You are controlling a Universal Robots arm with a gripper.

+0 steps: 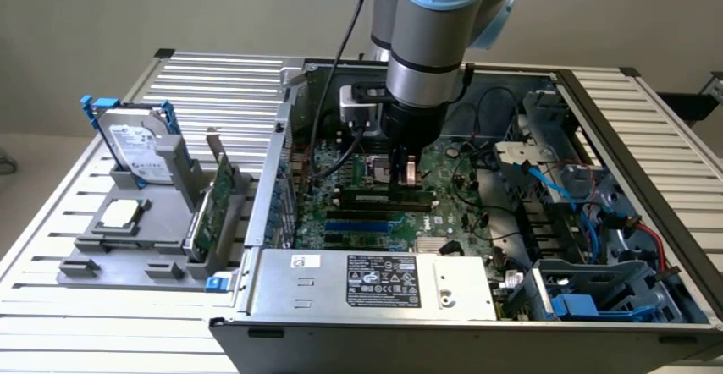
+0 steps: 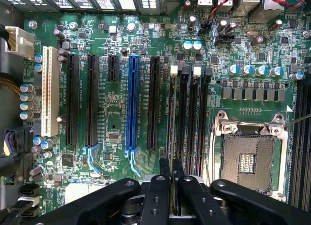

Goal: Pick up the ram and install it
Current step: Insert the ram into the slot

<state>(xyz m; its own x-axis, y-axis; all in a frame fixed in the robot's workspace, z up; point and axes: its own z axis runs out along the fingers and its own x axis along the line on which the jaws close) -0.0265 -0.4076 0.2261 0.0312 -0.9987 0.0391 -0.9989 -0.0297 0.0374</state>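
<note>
**Robot tool holds a memory stick over the motherboard slots**

An open computer case [image 1: 590, 107] lies on a slatted metal counter [image 1: 215, 78]. A robot arm reaches straight down into the middle of the exterior view. Its tool [image 1: 408, 179] sits low over the green motherboard [image 1: 458, 211].

The tool's two black fingers [image 2: 163, 186] are clenched almost together, with only a thin slit between them. They appear to pinch the ram [image 1: 377, 193], a long dark-green strip standing on edge. The ram lies in the centre of the exterior view, right at the black memory slots [image 2: 192, 113] and in line with them. Whether it is already seated cannot be told. The open CPU socket [image 2: 248, 162] sits just beside the slots.

At the exterior view's left, a grey holder tray [image 1: 124, 243] carries a hard drive [image 1: 141, 150] and a large expansion card [image 1: 215, 209].

The ram looks light, thin and stiff, yet fragile. It would likely flex or crack under a twisting load. The best hold seems to be a pinch on its flat faces near mid-length, along the upper edge, clear of the contact edge.
</note>
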